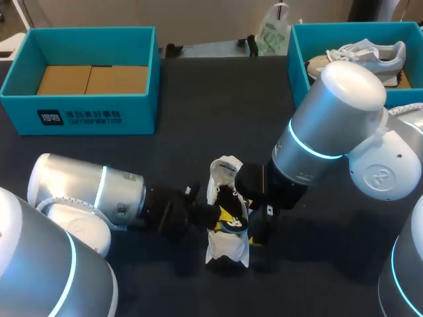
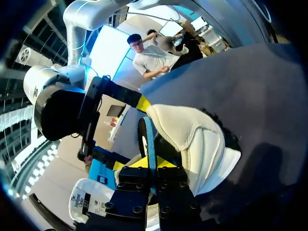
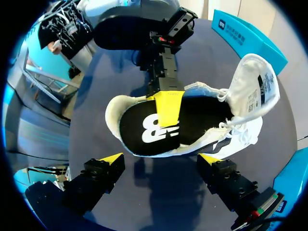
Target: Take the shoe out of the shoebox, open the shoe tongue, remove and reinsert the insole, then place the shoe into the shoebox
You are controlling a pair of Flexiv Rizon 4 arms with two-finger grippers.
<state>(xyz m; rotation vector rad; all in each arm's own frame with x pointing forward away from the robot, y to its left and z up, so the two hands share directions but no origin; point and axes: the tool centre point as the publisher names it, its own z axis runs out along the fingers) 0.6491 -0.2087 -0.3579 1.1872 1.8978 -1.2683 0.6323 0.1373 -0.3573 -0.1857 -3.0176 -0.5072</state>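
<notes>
A white sneaker (image 1: 228,249) lies on the dark table between my two arms, its tongue (image 3: 260,82) folded up and back. Its black insole (image 3: 144,130) with a white logo shows in the opening. My left gripper (image 1: 210,214) comes in from the side and is shut on the insole's thin edge (image 2: 149,139); one yellow tip (image 3: 168,108) lies on top of the insole. My right gripper (image 3: 161,161) hovers just beside the shoe (image 3: 243,137), open wide, both its fingers along the shoe's right side. The right gripper (image 2: 130,134) also shows beyond the shoe (image 2: 192,139) in the left wrist view.
A teal shoebox (image 1: 79,109) with brown cardboard inside stands at the back left. Another teal box (image 1: 297,63) at the back right holds a grey-white shoe (image 1: 360,56). A plastic bag (image 1: 272,30) lies at the far edge.
</notes>
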